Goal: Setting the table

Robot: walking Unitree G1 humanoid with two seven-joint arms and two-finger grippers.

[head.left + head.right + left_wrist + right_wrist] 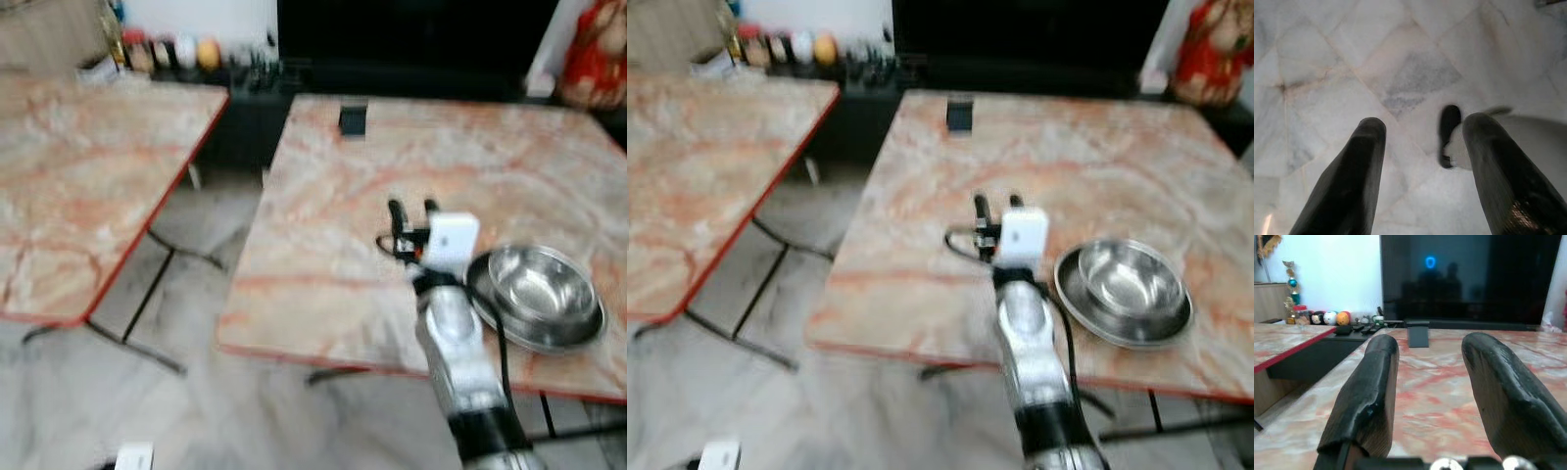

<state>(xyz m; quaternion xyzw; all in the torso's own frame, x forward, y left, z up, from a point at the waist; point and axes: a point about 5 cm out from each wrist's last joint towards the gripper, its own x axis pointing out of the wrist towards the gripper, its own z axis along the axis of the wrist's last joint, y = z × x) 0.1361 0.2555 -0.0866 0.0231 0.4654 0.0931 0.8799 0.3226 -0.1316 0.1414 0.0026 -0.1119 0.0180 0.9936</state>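
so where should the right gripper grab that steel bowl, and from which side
Probably the near-left rim of the steel bowl, coming from above with one finger inside and one outside. It sits upright and open inside a wider steel plate, so its thin rim is the only exposed edge. The right gripper, fingers open and empty, hovers over the table just to the bowl's left.
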